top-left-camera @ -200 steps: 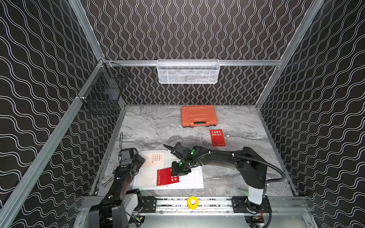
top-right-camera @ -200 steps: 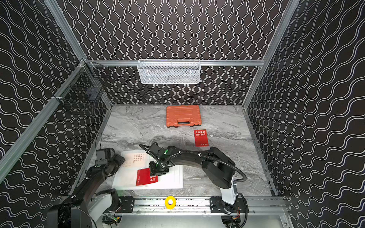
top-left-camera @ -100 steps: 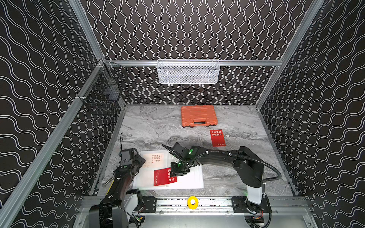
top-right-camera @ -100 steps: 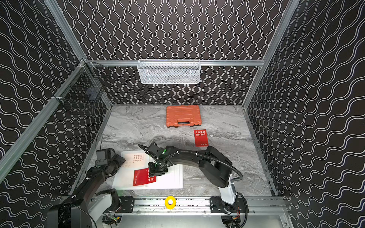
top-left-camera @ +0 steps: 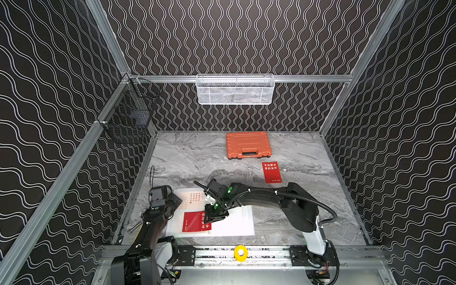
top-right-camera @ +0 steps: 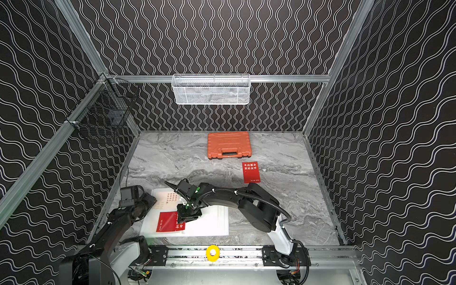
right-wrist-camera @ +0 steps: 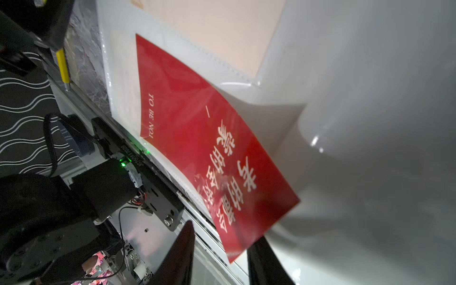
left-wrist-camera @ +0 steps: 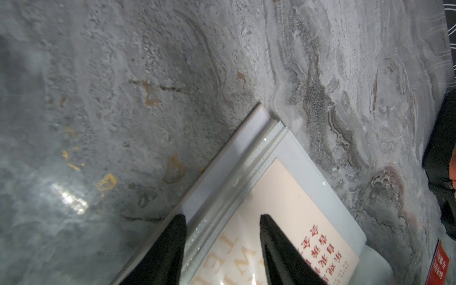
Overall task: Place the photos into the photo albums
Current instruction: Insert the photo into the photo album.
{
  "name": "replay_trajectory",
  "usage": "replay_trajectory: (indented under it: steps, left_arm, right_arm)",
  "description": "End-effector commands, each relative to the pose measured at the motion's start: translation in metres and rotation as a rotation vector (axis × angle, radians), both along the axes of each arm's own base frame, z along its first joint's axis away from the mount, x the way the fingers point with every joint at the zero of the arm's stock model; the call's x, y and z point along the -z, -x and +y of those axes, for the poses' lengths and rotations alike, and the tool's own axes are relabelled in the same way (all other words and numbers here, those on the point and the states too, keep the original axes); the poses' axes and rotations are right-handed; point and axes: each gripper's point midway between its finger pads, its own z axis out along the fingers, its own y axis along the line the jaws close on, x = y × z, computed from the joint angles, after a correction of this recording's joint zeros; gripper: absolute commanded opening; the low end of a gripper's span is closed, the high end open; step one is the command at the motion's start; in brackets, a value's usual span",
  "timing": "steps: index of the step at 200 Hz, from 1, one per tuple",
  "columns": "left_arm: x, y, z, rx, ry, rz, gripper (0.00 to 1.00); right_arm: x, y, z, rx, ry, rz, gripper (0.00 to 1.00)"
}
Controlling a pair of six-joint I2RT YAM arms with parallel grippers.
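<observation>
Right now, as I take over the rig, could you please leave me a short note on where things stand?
Left gripper: open, fingers over the album at the cream card pocket.
Right gripper: jaws apart around the near end of a red card, which looks partly slid under a sleeve.
Done: cream card is in its pocket.
Left: seat this red card; the second red card lies loose on the table by the orange case.

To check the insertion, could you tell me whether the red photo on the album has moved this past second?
Yes: the red photo slid left in a top view, away from the fixed yellow knob.
</observation>
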Motion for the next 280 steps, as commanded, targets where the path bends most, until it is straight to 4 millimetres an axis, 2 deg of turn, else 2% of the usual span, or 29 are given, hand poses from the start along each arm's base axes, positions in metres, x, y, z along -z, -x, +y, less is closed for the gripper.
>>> replay_trajectory:
  steps: [1,54,105,146,184,235,261,268,271,280]
  left_arm:
    - [0.000,0.001,0.000,0.012,-0.008,0.007,0.53]
    - [0.002,0.001,0.001,0.010,-0.011,0.013,0.53]
    - [0.003,0.003,0.002,0.008,-0.018,0.019,0.53]
    - [0.001,0.002,0.003,0.009,-0.023,0.017,0.53]
    - [-0.008,-0.002,0.003,0.024,-0.038,-0.001,0.53]
    - [-0.043,-0.009,0.011,0.039,-0.114,-0.053,0.54]
    - [-0.049,-0.018,-0.002,0.099,-0.075,-0.082,0.53]
    - [-0.050,-0.020,-0.008,0.121,-0.069,-0.083,0.53]
    - [-0.052,-0.021,-0.011,0.132,-0.068,-0.086,0.53]
    - [-0.056,-0.026,-0.022,0.182,-0.063,-0.099,0.53]
  right_arm:
    - [-0.002,0.003,0.012,-0.027,-0.042,0.017,0.37]
    - [0.007,0.002,0.027,-0.040,-0.071,0.050,0.39]
    - [0.008,0.002,0.039,-0.056,-0.125,0.075,0.45]
    - [0.011,-0.002,0.035,-0.051,-0.131,0.081,0.54]
    - [0.002,-0.011,0.017,-0.037,-0.107,0.017,0.58]
    - [-0.021,-0.019,-0.015,-0.016,-0.054,-0.105,0.60]
    - [-0.030,-0.032,-0.034,0.031,-0.047,-0.170,0.59]
    - [-0.024,-0.038,-0.041,0.051,-0.033,-0.179,0.59]
    - [-0.034,-0.041,-0.043,0.062,-0.052,-0.194,0.59]
    - [-0.036,-0.048,-0.052,0.092,-0.055,-0.203,0.58]
